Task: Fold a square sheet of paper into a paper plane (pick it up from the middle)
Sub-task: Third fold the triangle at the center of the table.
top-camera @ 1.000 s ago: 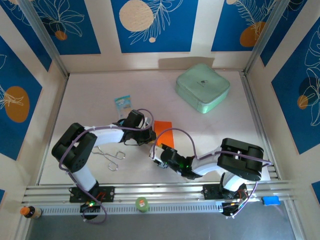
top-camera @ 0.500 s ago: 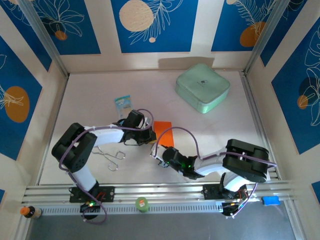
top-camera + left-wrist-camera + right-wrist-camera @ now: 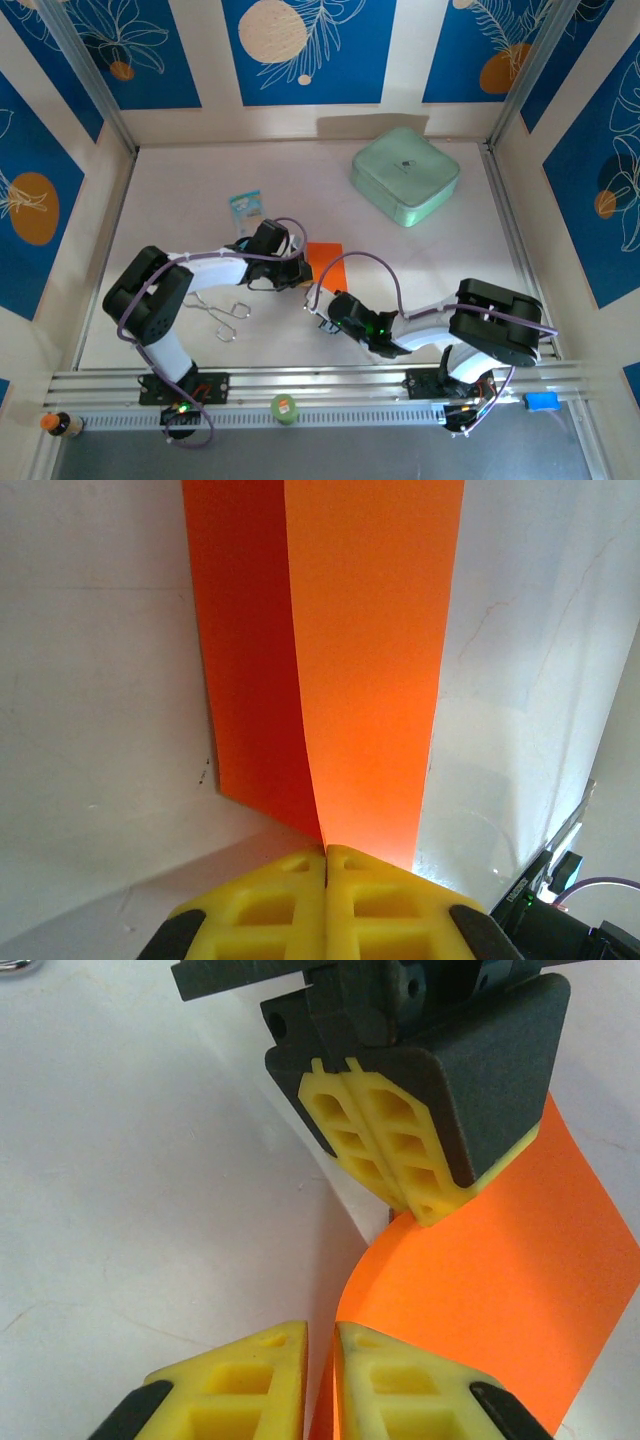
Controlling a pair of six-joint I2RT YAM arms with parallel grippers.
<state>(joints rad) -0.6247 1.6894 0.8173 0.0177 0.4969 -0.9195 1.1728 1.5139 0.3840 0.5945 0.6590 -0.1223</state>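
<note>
Bright orange square sheet of paper (image 3: 324,260), folded to strip, partly raised off white desk (image 3: 200,180) near centre. Left hand (image 3: 325,852) pinches its 9 o'clock end. Right hand (image 3: 320,1335), narrow gap, straddles free edge from 6 o'clock.

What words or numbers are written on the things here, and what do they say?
Nothing here can be read as words.
Mint-green box: a small dark mark on the lid, too small to read.
Blue-and-white packet: its print is too small and blurred to read.
Orange paper: plain, no writing.
</note>
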